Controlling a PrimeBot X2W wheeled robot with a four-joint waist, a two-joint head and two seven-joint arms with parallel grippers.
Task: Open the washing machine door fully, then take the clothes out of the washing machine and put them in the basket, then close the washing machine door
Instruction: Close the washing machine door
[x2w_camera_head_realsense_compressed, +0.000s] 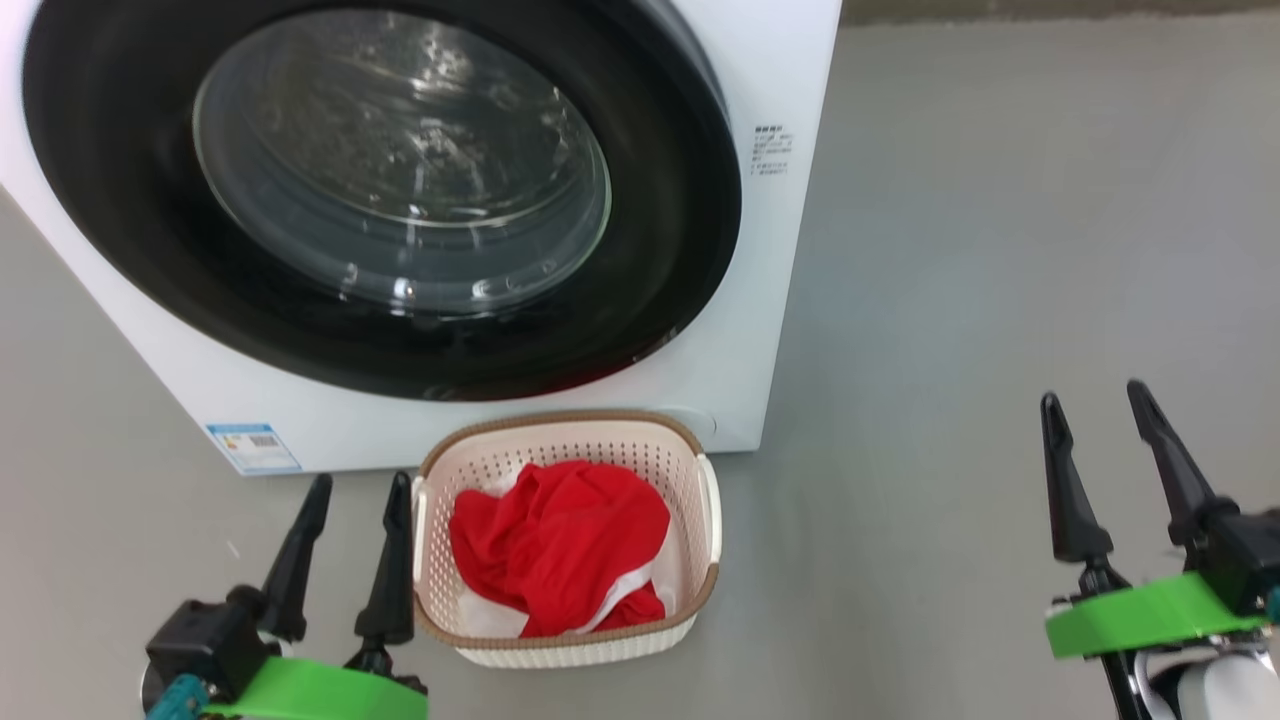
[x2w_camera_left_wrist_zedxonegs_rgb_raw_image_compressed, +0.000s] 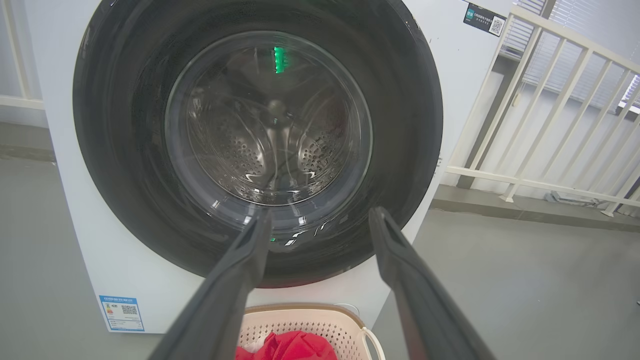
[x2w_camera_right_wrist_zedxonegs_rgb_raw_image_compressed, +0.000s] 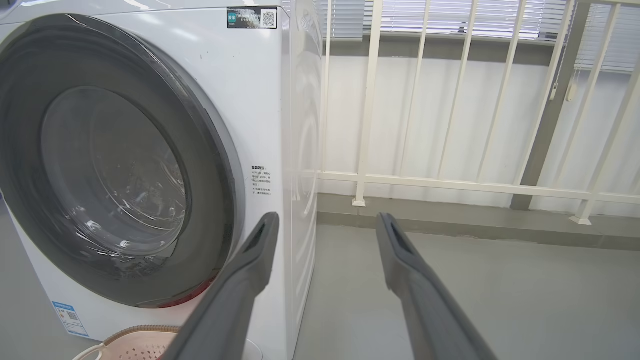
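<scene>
Red clothes (x2w_camera_head_realsense_compressed: 555, 540) with white parts lie bunched inside the basket (x2w_camera_head_realsense_compressed: 610, 448), which stands on the grey floor (x2w_camera_head_realsense_compressed: 950, 250) just in front of the washing machine (x2w_camera_head_realsense_compressed: 770, 300), below the lower right of its front. The washing machine door (x2w_camera_head_realsense_compressed: 400, 170) sits flat against the white front, its black rim ringing the glass, and the steel drum shows through the porthole in the left wrist view. A blue label (x2w_camera_head_realsense_compressed: 252, 447) is stuck at the machine's lower left corner. The left gripper (x2w_camera_head_realsense_compressed: 360, 480) hangs just left of the basket, close by its handle, with its two dark fingers spread wide and nothing between them. The right gripper (x2w_camera_head_realsense_compressed: 1092, 393) is well apart to the right over bare floor, likewise spread wide and empty. In the right wrist view a white railing (x2w_camera_right_wrist_zedxonegs_rgb_raw_image_compressed: 450, 180) runs behind the machine.
</scene>
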